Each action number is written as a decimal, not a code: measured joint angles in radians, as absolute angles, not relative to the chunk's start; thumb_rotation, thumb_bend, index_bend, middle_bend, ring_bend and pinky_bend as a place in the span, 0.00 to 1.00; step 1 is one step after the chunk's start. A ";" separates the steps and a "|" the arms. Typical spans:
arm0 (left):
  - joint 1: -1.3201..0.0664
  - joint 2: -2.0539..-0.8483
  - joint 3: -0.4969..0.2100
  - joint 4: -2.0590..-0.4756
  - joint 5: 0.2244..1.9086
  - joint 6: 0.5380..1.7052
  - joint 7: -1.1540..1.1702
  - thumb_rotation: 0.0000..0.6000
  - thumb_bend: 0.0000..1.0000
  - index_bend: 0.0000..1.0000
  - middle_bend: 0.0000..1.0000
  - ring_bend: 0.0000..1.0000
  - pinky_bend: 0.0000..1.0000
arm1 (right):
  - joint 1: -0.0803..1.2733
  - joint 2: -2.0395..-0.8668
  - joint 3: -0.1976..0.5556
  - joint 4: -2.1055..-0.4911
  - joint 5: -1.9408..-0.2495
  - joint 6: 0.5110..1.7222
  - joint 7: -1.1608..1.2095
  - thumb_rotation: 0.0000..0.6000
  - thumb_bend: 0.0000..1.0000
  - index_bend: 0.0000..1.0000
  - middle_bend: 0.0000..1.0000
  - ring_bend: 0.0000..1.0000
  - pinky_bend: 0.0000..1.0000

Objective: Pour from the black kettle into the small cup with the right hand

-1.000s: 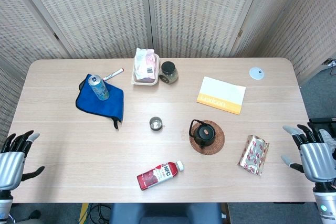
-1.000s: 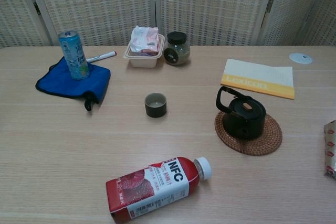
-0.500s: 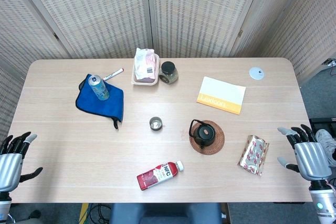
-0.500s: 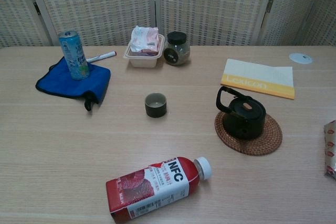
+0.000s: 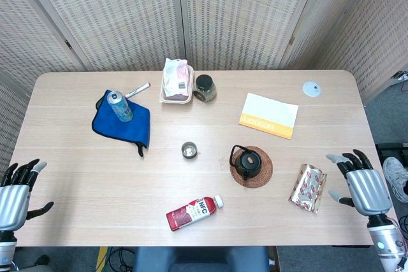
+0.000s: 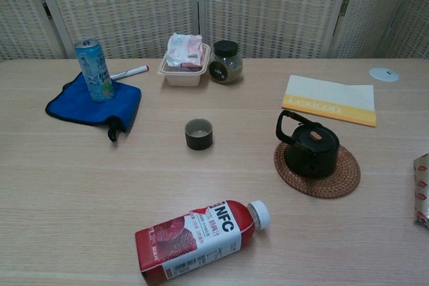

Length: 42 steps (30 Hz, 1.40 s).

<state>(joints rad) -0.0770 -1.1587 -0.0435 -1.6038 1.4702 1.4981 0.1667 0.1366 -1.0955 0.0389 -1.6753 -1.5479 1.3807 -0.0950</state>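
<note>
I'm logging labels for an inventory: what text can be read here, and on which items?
"NFC" on the red juice bottle lying on its side.
"Lexicon" on the yellow band of the booklet.
Print on the blue can, the pink packet and the bottle's barcode label: too small to read.

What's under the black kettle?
The black kettle sits on a round woven coaster, which lies on the table. The kettle hides the coaster's middle.
</note>
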 measured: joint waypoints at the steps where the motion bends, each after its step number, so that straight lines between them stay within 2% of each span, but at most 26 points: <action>1: -0.076 -1.159 -0.044 -1.604 1.470 1.500 0.167 1.00 0.11 0.15 0.11 0.14 0.05 | 0.147 -1.095 0.040 -1.682 -1.552 1.369 -0.098 1.00 0.00 0.23 0.31 0.19 0.13; 11: -0.060 -1.150 -0.038 -1.608 1.466 1.514 0.162 1.00 0.11 0.15 0.11 0.14 0.05 | 0.308 -1.095 0.073 -1.757 -1.578 1.174 -0.134 1.00 0.00 0.23 0.32 0.19 0.13; 22: -0.048 -1.147 -0.033 -1.607 1.463 1.520 0.166 1.00 0.11 0.16 0.11 0.14 0.05 | 0.522 -1.154 0.129 -1.791 -1.517 0.921 -0.174 1.00 0.00 0.23 0.36 0.19 0.13; 30: -0.042 -1.144 -0.032 -1.614 1.458 1.521 0.175 1.00 0.11 0.17 0.11 0.14 0.05 | 0.644 -1.245 0.156 -1.727 -1.408 0.792 -0.261 1.00 0.00 0.25 0.36 0.19 0.13; 42: -0.033 -1.138 -0.031 -1.618 1.450 1.525 0.185 1.00 0.11 0.19 0.11 0.14 0.05 | 0.773 -1.385 0.180 -1.553 -1.326 0.706 -0.266 1.00 0.00 0.28 0.36 0.19 0.13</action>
